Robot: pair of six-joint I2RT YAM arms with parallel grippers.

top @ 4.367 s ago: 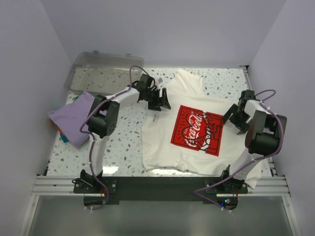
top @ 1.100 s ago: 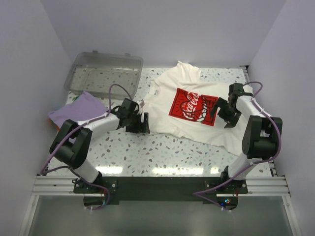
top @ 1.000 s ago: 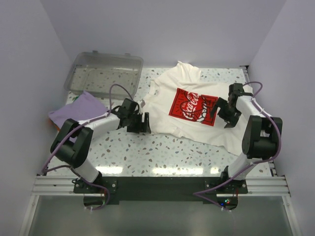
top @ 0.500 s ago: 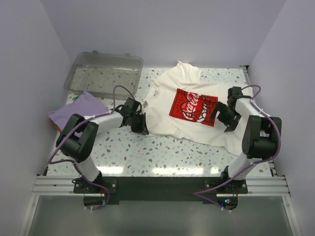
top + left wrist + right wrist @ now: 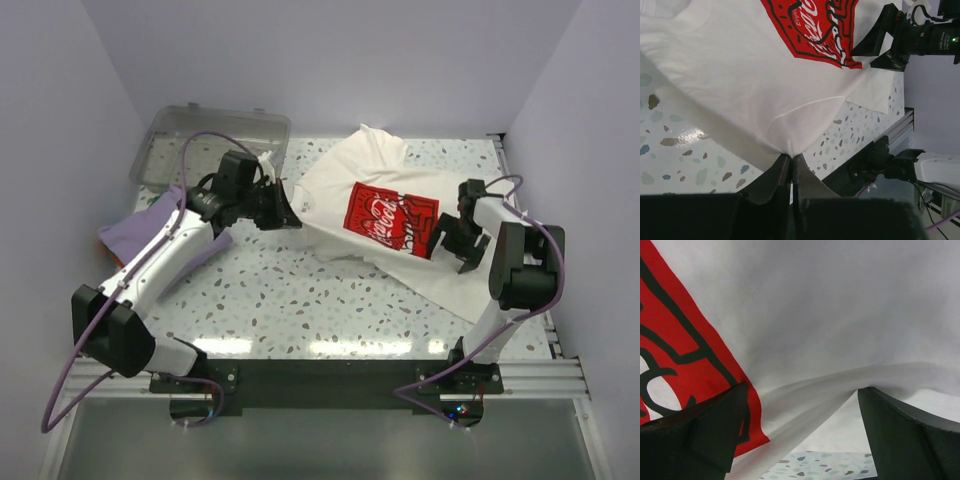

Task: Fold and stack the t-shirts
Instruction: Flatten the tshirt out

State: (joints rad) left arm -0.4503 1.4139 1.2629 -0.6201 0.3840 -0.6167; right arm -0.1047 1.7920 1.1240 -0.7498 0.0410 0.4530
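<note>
The cream-white t-shirt (image 5: 400, 175) with its red square logo (image 5: 388, 217) lies spread over the right half of the table. My left gripper (image 5: 290, 216) is shut on its left edge and holds that edge pinched and raised off the table. In the left wrist view the cloth bunches to a point between the closed fingers of that gripper (image 5: 791, 156). My right gripper (image 5: 452, 250) stands open over the shirt just right of the logo. A raised fold of white cloth (image 5: 850, 380) runs between its spread fingertips (image 5: 700, 435). The lavender t-shirt (image 5: 145, 235) lies at the left edge, partly under my left arm.
A clear plastic bin (image 5: 205, 148) stands at the back left, close behind my left gripper. Speckled tabletop (image 5: 300, 290) shows in front of the shirts. White walls close in both sides, and a metal rail (image 5: 320, 375) runs along the near edge.
My left gripper has shut on the white shirt's left edge and risen toward the back left, pulling the cloth with it. The right gripper has stayed open and moved to the left.
</note>
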